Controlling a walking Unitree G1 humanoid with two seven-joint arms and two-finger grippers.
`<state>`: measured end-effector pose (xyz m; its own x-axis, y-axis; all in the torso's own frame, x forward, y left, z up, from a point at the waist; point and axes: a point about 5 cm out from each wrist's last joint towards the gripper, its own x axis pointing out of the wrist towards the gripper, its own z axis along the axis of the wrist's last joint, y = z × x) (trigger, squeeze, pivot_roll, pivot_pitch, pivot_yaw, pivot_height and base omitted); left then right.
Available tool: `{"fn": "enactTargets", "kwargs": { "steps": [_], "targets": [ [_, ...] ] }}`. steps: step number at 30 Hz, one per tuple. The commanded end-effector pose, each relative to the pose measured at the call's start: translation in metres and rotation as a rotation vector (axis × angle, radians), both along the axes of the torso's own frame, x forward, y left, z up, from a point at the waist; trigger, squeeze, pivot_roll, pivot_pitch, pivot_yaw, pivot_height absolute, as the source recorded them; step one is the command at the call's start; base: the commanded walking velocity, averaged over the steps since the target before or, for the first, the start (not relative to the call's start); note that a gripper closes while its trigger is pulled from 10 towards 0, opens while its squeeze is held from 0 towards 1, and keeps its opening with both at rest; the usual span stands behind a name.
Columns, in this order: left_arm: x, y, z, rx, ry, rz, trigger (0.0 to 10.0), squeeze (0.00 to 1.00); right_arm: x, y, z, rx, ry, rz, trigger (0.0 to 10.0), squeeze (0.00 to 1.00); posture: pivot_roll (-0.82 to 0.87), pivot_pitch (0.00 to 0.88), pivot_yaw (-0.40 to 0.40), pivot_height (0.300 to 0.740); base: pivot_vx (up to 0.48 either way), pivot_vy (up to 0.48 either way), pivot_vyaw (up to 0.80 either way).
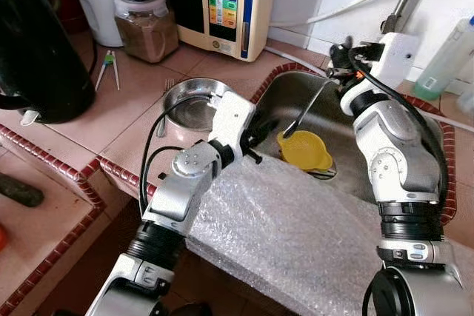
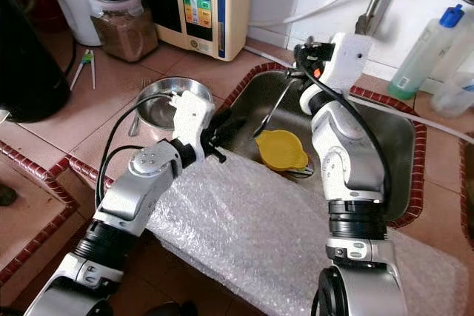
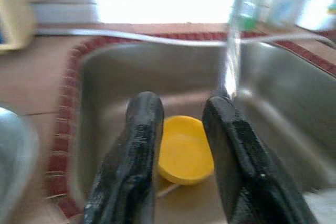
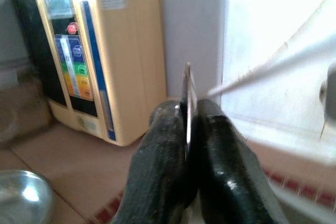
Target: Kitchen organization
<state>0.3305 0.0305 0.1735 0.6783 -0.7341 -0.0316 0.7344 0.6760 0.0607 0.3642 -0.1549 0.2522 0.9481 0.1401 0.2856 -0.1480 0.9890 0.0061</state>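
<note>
A yellow bowl (image 1: pixel 304 151) lies in the steel sink (image 1: pixel 296 90), with something metal under its near edge. My right gripper (image 1: pixel 337 72) is held above the sink's back rim, shut on the handle of a long thin metal utensil (image 1: pixel 307 109) that slants down toward the bowl. In the right wrist view the fingers (image 4: pixel 163 145) pinch the handle's thin edge (image 4: pixel 187 93). My left gripper (image 1: pixel 259 138) rests at the sink's left rim, open with nothing in it. Seen from the left wrist, the bowl (image 3: pixel 184 148) lies beyond the gap between the fingers.
A steel bowl (image 1: pixel 189 105) and a fork (image 1: pixel 164 98) sit on the tiled counter left of the sink. Bubble wrap (image 1: pixel 296 234) covers the front counter. A black kettle (image 1: pixel 37 42), a jar (image 1: pixel 146 27) and a cream appliance (image 1: pixel 222 1) stand behind. A bottle (image 2: pixel 422 46) stands at the right.
</note>
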Motion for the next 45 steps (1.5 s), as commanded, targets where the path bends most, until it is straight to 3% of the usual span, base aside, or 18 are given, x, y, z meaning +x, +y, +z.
{"fn": "enactTargets", "kwargs": {
  "steps": [1,3,5,7,9,14,19,23,24,25,26,38,41,45],
  "targets": [
    [-0.007,-0.006,0.000,0.050,-0.009,-0.071,10.0,1.00,0.001,0.000,-0.001,-0.129,-0.041,-0.028,0.0,0.00,-0.06,0.098,-0.036,0.740,0.000,0.000,0.00],
    [-0.010,-0.006,-0.003,0.073,-0.003,-0.107,10.0,1.00,0.001,-0.001,-0.010,-0.224,-0.032,-0.041,0.0,0.00,-0.05,0.097,-0.035,0.740,0.000,0.000,0.00],
    [-0.010,-0.006,-0.003,0.077,0.005,-0.116,10.0,1.00,0.002,-0.002,-0.014,-0.230,-0.024,-0.045,0.0,0.00,-0.05,0.096,-0.034,0.740,0.000,0.000,0.00],
    [-0.011,-0.004,-0.005,0.115,0.002,-0.132,10.0,1.00,0.005,-0.017,-0.043,-0.274,0.088,-0.058,0.0,0.00,-0.05,0.094,-0.032,0.740,0.000,0.000,0.00],
    [-0.011,-0.004,-0.006,0.123,-0.001,-0.133,10.0,1.00,0.004,-0.021,-0.048,-0.276,0.105,-0.062,0.0,0.00,-0.05,0.093,-0.031,0.740,0.000,0.000,0.00],
    [-0.011,-0.003,-0.008,0.143,0.011,-0.145,10.0,1.00,-0.001,-0.044,-0.080,-0.417,0.177,-0.064,0.0,0.00,-0.06,0.093,-0.024,0.740,0.000,0.000,0.00],
    [-0.013,-0.002,-0.010,0.163,0.015,-0.164,10.0,1.00,-0.002,-0.063,-0.097,-0.521,0.243,-0.054,0.0,0.00,-0.06,0.089,-0.022,0.740,0.000,0.000,0.00],
    [-0.016,-0.003,-0.015,0.186,0.017,-0.176,10.0,1.00,-0.001,-0.070,-0.103,-0.517,0.272,-0.041,0.0,0.00,-0.06,0.085,-0.021,0.740,0.000,0.000,0.00],
    [-0.016,-0.004,-0.016,0.188,0.018,-0.176,10.0,1.00,-0.001,-0.070,-0.105,-0.514,0.281,-0.033,0.0,0.13,-0.06,0.084,-0.021,0.740,0.000,0.000,0.00],
    [-0.017,-0.004,-0.016,0.188,0.020,-0.178,10.0,1.00,-0.001,-0.069,-0.107,-0.517,0.290,-0.026,7.9,1.00,-0.06,0.083,-0.022,0.740,0.000,0.000,0.00],
    [-0.017,-0.004,-0.016,0.188,0.021,-0.180,10.0,1.00,0.000,-0.067,-0.109,-0.516,0.293,-0.014,10.0,1.00,-0.05,0.082,-0.022,0.740,0.000,0.000,0.00],
    [-0.019,-0.005,-0.017,0.219,0.005,-0.190,10.0,1.00,0.003,-0.050,-0.111,-0.456,0.295,0.055,10.0,1.00,-0.05,0.080,-0.022,0.740,0.000,0.000,0.00],
    [-0.015,-0.003,-0.014,0.209,-0.011,-0.149,10.0,1.00,0.004,-0.042,-0.108,-0.411,0.277,0.074,10.0,1.00,-0.05,0.081,-0.023,0.740,0.000,0.000,0.00],
    [0.005,0.010,-0.002,0.164,-0.060,0.056,10.0,1.00,0.003,-0.029,-0.100,-0.342,0.227,0.097,10.0,1.00,-0.05,0.085,-0.023,0.740,0.000,0.000,0.00]
  ]
}}
